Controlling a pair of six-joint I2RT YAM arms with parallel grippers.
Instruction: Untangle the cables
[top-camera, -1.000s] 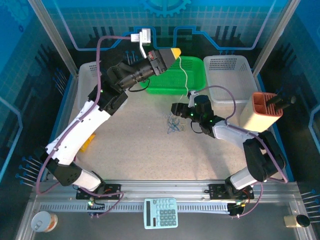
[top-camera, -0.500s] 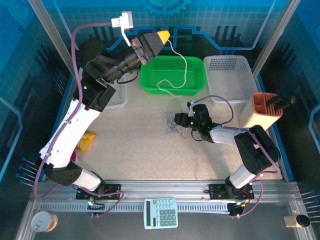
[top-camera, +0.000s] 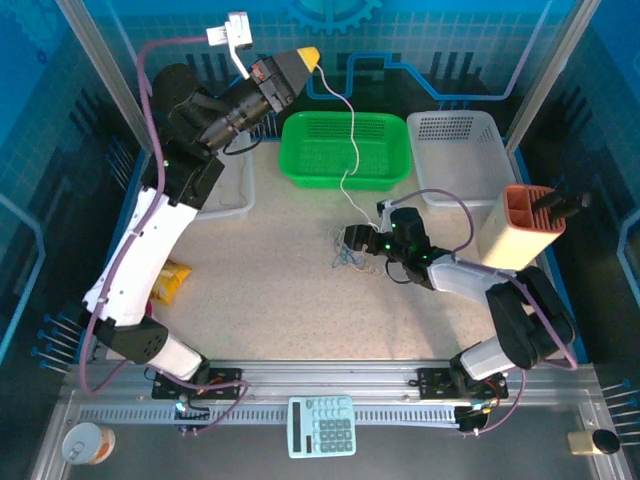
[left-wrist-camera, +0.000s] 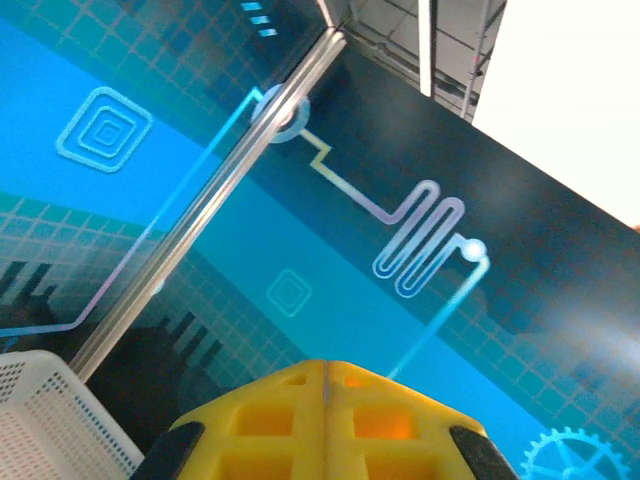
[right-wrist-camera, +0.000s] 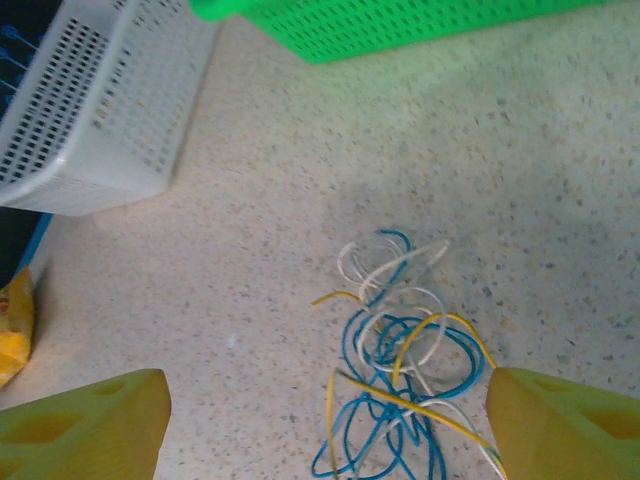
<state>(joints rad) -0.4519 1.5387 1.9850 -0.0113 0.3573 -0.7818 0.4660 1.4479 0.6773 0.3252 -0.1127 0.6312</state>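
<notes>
The left hand (top-camera: 303, 58) is pinched shut on one white cable (top-camera: 354, 135) high up near the green basket (top-camera: 385, 150). The right hand (right-wrist-camera: 327, 400) is wide open over the tangle (right-wrist-camera: 400, 365) on the tabletop (right-wrist-camera: 250, 250) in front of that basket. A pull up may tighten the knot or lift the whole tangle, since nothing holds it down. Where the thin cable joins the tangle is hard to see.

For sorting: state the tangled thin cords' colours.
Thin tangled cords: blue, white and yellow; clearest in the right wrist view.
</notes>
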